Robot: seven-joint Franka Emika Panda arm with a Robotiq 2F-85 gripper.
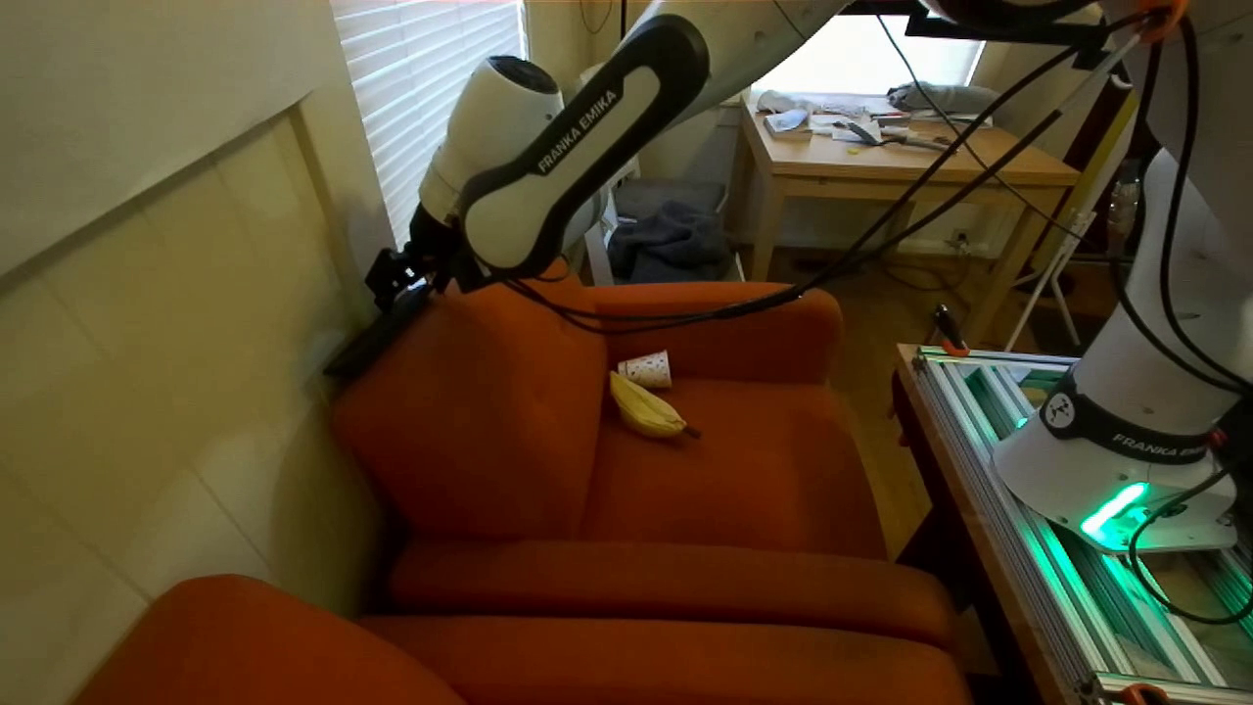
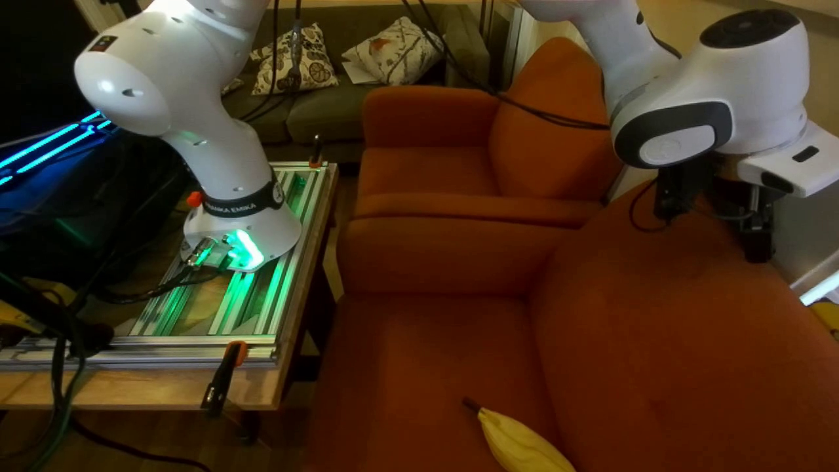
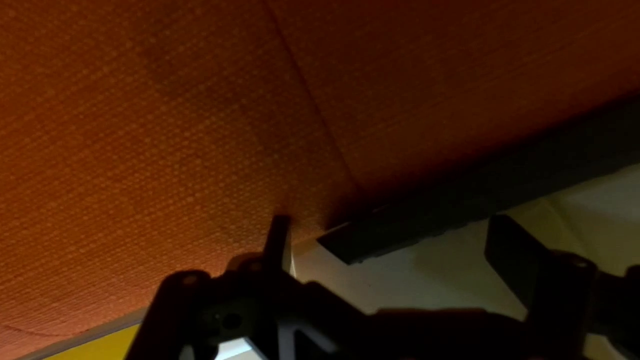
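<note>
A pale wall [image 1: 196, 411] runs down the left of an exterior view. Next to it an orange chair [image 1: 489, 421] takes up the middle. A white arm [image 1: 587, 147] crosses the top of that frame to the upper edge of the chair's back. There, left of centre, a black bar [image 1: 377, 331] slants between chair and wall. The hand [image 3: 390, 222] is close by: at the bottom of the wrist view its 2 fingers [image 3: 510, 250] stand wide apart, nothing seen pinched, and an end of the bar shows in the gap.

Working this close calls, I judge, for small, slow moves. The bar lies on a diagonal to the fingers, so turning the hand until they sit square across it would give a more even hold. The finger at left needs clearance from the chair, the finger at right from the wall.

The chair's rear is mostly out of sight. The arm is cut off at the top of both exterior views. The bar runs out of the wrist view at right; it is too dark to tell whether it is loose or part of the chair, or whether a finger touches it. A banana [image 2: 521, 442] on the seat is cropped by the bottom edge of an exterior view. Near it, in an exterior view, a spotted cup [image 1: 646, 370] lies on its side; whether those 2 touch is hard to make out.
</note>
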